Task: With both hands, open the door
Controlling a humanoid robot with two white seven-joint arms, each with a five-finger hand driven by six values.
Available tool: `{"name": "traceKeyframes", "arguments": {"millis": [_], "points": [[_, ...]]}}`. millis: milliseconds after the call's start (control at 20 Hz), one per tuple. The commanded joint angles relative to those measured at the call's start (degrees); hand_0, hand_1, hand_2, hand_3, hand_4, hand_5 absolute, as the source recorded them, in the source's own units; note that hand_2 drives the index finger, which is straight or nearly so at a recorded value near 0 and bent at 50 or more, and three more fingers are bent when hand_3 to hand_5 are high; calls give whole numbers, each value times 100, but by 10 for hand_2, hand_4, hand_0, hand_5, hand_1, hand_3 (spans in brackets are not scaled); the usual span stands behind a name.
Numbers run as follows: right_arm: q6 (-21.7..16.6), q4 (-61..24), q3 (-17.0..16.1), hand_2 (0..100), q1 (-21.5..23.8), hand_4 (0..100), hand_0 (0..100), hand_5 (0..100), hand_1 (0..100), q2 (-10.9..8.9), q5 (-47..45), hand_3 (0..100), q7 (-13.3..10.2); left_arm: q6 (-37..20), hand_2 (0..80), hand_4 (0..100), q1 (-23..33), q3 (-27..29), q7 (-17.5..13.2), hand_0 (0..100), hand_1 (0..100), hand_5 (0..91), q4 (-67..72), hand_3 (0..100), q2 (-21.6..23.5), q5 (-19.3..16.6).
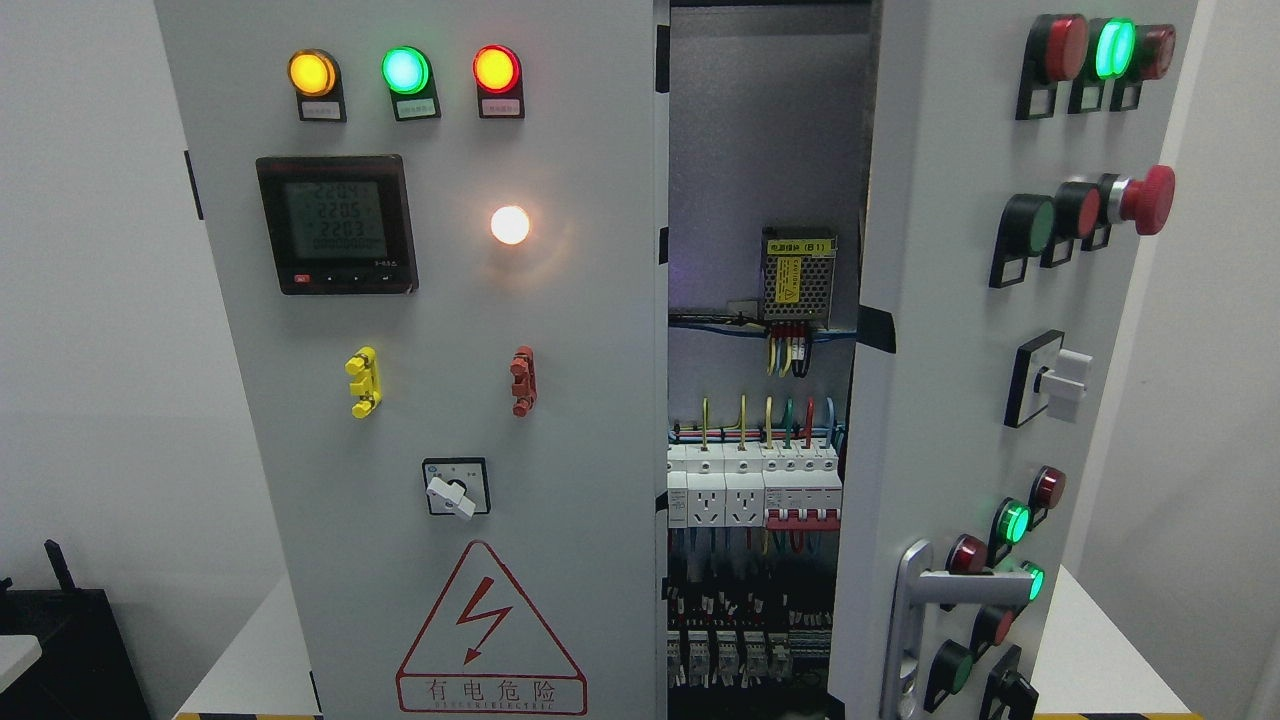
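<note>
standing on a white tabletop [1090, 640], the grey electrical cabinet fills the head view with its two doors. the left door [420, 400] sits closed and flat to the camera, carrying amber, green and red lamps [405, 70] along the top, a digital meter [336, 224], a lit white lamp [510, 224], a yellow and a red terminal, a rotary switch [456, 488] and a red lightning warning triangle [490, 630]. the right door [960, 380] is swung open toward the camera, its silver handle [925, 620] low near the bottom edge, with lamps, push buttons and a red mushroom button [1150, 200] seen edge-on. between the doors the gap shows a power supply [798, 275], coloured wires and rows of white breakers [755, 480]. neither hand is in view, so their state cannot be told.
</note>
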Motion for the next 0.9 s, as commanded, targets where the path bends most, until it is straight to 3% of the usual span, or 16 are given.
{"name": "traceKeyframes", "arguments": {"millis": [0, 451, 651, 851], "points": [[1, 0, 0, 0, 0, 0, 0, 0, 0, -2, 0, 0, -3, 31, 0, 42, -1, -123, -5, 0, 0, 0, 0, 0, 0, 62], [-8, 0, 0, 0, 0, 0, 0, 0, 0, 7, 0, 0, -3, 14, 0, 42, 122, -193, -13, 0, 0, 0, -323, 0, 0, 88], [1, 0, 0, 0, 0, 0, 0, 0, 0, -2, 0, 0, -3, 110, 0, 42, 1244, -298, -180, 0, 0, 0, -2567, 0, 158, 210], [1, 0, 0, 0, 0, 0, 0, 0, 0, -2, 0, 0, -3, 688, 0, 42, 2431, -1027, -224, 0, 0, 0, -5074, 0, 737, 904]]}}
